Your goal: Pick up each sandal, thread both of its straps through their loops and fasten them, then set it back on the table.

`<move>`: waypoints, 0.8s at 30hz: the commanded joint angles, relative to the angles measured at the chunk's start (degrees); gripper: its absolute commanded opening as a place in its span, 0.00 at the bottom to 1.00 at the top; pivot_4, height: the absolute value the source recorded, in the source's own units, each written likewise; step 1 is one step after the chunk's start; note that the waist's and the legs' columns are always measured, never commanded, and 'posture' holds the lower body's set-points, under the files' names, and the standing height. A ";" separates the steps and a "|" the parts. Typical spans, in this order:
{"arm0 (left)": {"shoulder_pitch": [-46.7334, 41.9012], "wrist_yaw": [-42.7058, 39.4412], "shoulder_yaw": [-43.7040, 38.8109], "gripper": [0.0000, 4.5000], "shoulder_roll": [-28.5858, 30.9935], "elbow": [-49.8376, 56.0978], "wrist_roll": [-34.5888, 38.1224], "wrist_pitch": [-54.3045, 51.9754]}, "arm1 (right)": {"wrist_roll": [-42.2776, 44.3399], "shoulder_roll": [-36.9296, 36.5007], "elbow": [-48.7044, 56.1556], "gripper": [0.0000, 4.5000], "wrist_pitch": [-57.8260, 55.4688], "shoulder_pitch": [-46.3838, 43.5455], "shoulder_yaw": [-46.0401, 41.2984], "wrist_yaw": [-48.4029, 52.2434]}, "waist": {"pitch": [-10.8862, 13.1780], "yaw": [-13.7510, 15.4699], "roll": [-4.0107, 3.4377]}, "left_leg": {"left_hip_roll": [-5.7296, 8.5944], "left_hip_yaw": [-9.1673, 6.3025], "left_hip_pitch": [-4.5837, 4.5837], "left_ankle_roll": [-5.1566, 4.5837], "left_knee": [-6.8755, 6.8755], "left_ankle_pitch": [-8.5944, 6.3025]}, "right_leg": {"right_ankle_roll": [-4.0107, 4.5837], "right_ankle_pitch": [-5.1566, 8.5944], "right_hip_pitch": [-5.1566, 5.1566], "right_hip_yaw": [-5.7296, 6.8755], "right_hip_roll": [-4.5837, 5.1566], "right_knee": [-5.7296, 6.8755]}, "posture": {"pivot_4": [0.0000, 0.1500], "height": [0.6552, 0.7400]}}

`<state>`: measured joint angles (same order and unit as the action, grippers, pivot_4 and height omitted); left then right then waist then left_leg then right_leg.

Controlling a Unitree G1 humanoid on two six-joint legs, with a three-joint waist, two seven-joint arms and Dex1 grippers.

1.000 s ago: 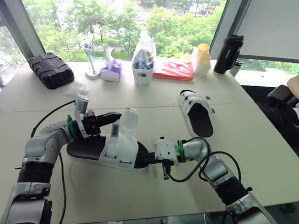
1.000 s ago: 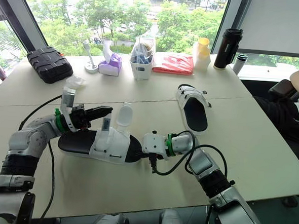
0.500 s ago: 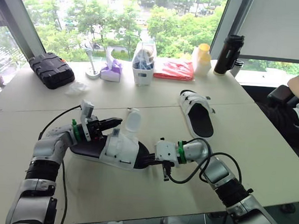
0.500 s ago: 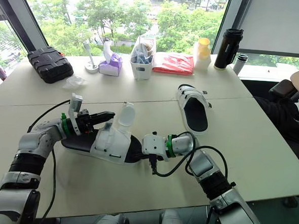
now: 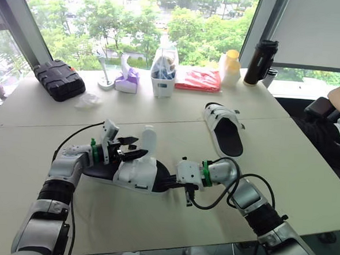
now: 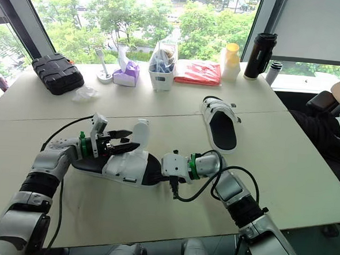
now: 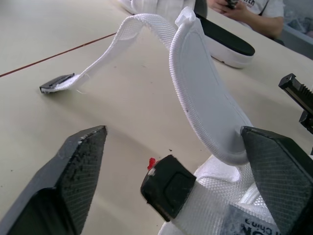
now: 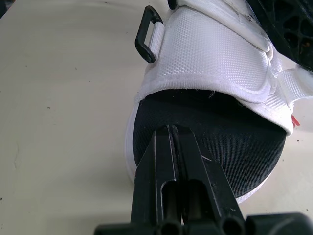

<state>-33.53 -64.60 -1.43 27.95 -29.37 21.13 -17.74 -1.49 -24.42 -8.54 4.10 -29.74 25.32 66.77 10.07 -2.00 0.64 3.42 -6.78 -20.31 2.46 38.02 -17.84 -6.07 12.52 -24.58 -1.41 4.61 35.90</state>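
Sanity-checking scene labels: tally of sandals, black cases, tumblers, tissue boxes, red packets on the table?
sandals: 2, near sandal and far sandal
black case: 1
black tumbler: 1
tissue box: 1
red packet: 1
total: 6

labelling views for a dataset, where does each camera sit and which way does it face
Left eye view: on the head, facing forward and down over the table; both arms show.
Right eye view: same head, same scene.
Left wrist view: along the open left gripper toward the near sandal's raised strap.
Right wrist view: along the shut right gripper onto that sandal's toe end.
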 commanded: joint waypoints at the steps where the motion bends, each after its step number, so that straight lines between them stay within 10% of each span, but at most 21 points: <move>1: -0.53 1.14 0.23 0.99 2.10 -1.31 -2.95 1.46 | -0.99 -0.33 0.25 0.00 -0.60 1.02 1.72 0.71 | 0.00 -0.02 0.00 | 0.00 0.00 0.01 0.00 0.00 0.00 | 0.00 0.00 0.00 0.00 0.00 0.00 | 1.00 1.00; 24: 2.82 -3.92 -3.05 0.99 12.62 -0.53 -2.97 -0.41 | -1.21 0.00 -0.88 0.00 0.33 0.17 1.82 0.64 | 0.00 -0.30 0.00 | -0.02 -0.01 0.00 0.00 -0.04 0.00 | 0.00 0.00 -0.03 0.01 -0.02 0.00 | 1.00 1.00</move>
<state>-31.17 -66.45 -3.45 38.62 -30.28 17.94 -18.34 -1.55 -24.06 -8.74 4.59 -30.02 25.70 66.71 10.07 -2.30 0.63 3.41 -6.79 -20.32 2.46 37.98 -17.84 -6.08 12.53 -24.62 -1.40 4.59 35.90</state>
